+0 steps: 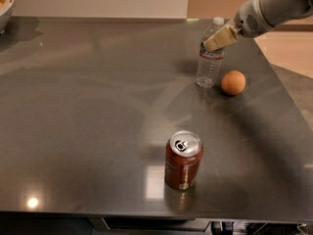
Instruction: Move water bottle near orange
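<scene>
Nearest the camera, toward the front edge of the dark grey glossy table (73, 106), a short brown-red soda can (183, 160) stands upright with its pull-tab top showing, well apart from everything the task concerns. Farther back and to the right lies the small round matte orange (233, 82), resting on the tabletop, and just beside it on its left stands the small clear ribbed plastic water bottle (209, 62) with its white cap and blue-white label band. A narrow strip of table shows between the two, so they are close but not touching. The bottle's long axis is upright or very nearly so, and its base looks to be down on the table. The beige-tipped gripper (217, 38) sits at the bottle's shoulder, just under the cap, at the end of a grey arm that reaches in from the upper right and passes above and behind the orange. Whether it is clamped on the bottle or has let go cannot be told from this view. By my judgement the placement is as good as made, and what the coming move turns on is that the bottle stands directly at the gripper while the orange lies on the arm's own side, so any retreat should go up and back rather than sideways across the fruit. At the far left corner, the rim of a pale bowl (6, 6) is just visible.
</scene>
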You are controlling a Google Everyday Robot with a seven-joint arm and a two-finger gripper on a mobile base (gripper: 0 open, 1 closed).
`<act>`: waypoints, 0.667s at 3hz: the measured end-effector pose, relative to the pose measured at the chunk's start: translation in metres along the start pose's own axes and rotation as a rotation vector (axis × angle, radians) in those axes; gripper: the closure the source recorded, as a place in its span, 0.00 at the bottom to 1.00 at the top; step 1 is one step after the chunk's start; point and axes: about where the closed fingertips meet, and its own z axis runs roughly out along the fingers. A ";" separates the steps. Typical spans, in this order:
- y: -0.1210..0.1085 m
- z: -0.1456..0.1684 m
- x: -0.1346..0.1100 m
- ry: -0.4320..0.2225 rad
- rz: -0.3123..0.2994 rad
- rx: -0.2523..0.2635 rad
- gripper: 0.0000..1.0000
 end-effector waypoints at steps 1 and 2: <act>-0.002 -0.001 0.003 -0.002 -0.004 0.010 0.82; -0.002 -0.001 0.004 -0.006 -0.011 0.011 0.59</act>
